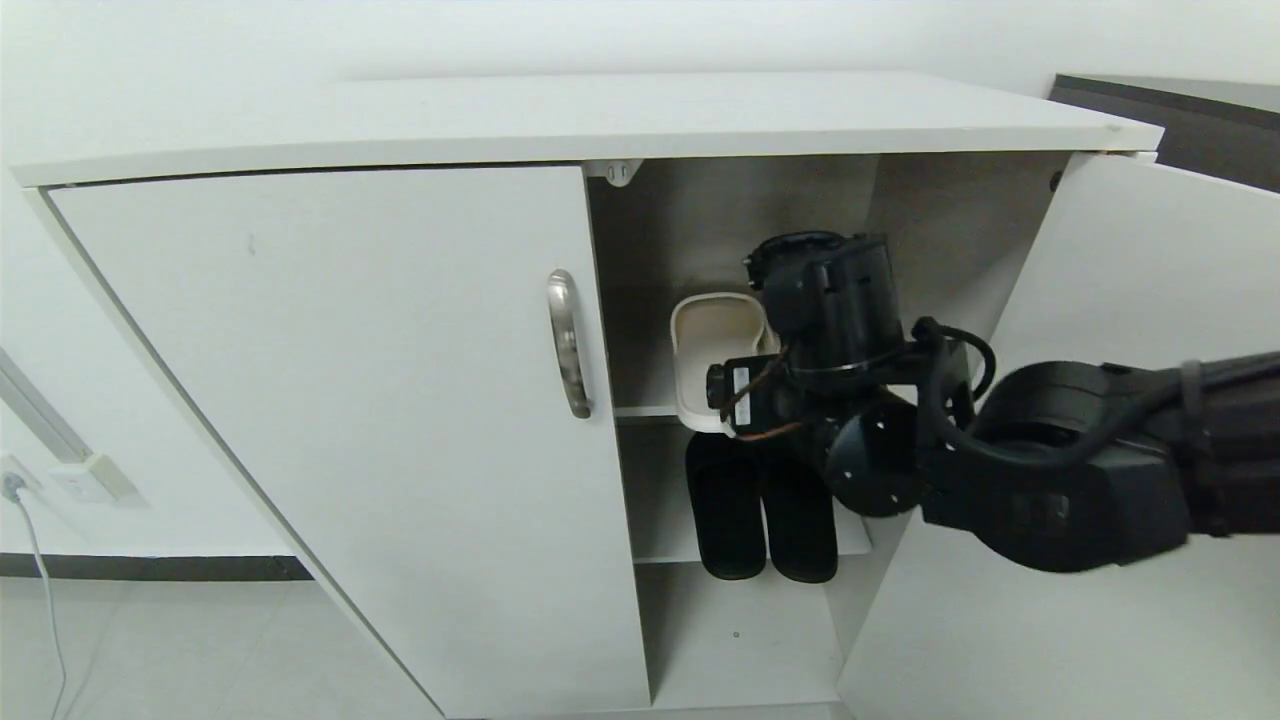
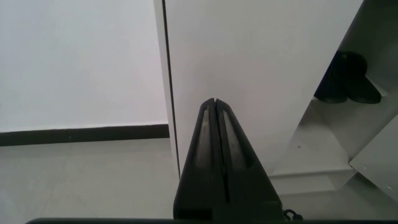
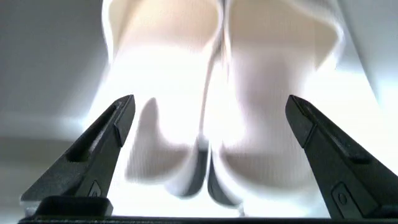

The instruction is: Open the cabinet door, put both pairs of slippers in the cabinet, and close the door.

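Note:
The white cabinet [image 1: 600, 115] has its right door [image 1: 1130, 330] swung open and its left door [image 1: 330, 400] closed. A black pair of slippers [image 1: 762, 515] [image 2: 347, 78] lies on the middle shelf, heels outward. A white pair of slippers [image 1: 712, 345] [image 3: 186, 62] sits on the upper shelf. My right arm [image 1: 850, 310] reaches into that upper compartment. My right gripper [image 3: 210, 102] is open, its fingers [image 3: 106, 143] spread wide either side of the white pair, not clamping it. My left gripper [image 2: 214, 102] is shut on nothing, low in front of the closed left door.
The left door carries a metal handle [image 1: 567, 342] near its inner edge. The open right door stands beside my right arm. The bottom compartment [image 1: 740, 640] holds nothing. A wall socket [image 1: 85, 478] with a cable is at the far left, above the floor [image 2: 87, 180].

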You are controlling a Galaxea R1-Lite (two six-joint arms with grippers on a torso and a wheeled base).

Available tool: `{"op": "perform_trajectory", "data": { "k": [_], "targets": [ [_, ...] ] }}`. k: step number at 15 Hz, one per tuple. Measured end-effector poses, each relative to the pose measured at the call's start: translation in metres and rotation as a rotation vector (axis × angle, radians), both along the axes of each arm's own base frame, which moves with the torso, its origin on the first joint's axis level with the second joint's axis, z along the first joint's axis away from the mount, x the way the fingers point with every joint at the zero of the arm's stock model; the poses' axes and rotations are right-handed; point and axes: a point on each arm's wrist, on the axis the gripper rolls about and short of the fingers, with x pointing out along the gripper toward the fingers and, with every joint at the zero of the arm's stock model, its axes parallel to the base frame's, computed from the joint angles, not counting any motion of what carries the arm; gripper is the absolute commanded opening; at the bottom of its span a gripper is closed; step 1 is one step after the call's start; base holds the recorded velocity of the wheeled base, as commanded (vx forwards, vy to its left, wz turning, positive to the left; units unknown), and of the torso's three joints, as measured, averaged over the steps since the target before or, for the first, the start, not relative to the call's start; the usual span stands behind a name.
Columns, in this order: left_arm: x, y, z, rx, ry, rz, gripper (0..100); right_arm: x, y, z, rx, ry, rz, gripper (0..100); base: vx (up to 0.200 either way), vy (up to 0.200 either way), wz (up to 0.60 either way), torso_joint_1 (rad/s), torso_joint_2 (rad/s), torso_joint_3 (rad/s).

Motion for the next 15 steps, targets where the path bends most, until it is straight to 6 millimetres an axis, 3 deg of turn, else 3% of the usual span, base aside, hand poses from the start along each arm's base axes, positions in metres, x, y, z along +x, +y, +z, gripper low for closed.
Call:
{"op": "perform_trajectory", "data": {
  "k": [6,7,15],
  "targets": [
    [0.000,0.000,0.000,0.002,0.000,-0.001,0,-0.072,-0.050,-0.023,0.048,0.014,0.222,100,0.000,0.000,0.00,0.000,0.00,0.000],
    [0.000,0.000,0.000,0.004,0.000,-0.002,0,-0.079,-0.053,-0.022,0.053,0.010,0.245,0,0.000,0.000,0.00,0.000,0.00,0.000],
    [0.000,0.000,0.000,0.005,0.000,-0.001,0,-0.089,-0.057,-0.020,0.060,0.006,0.268,0,0.000,0.000,0.00,0.000,0.00,0.000]
  ]
}}
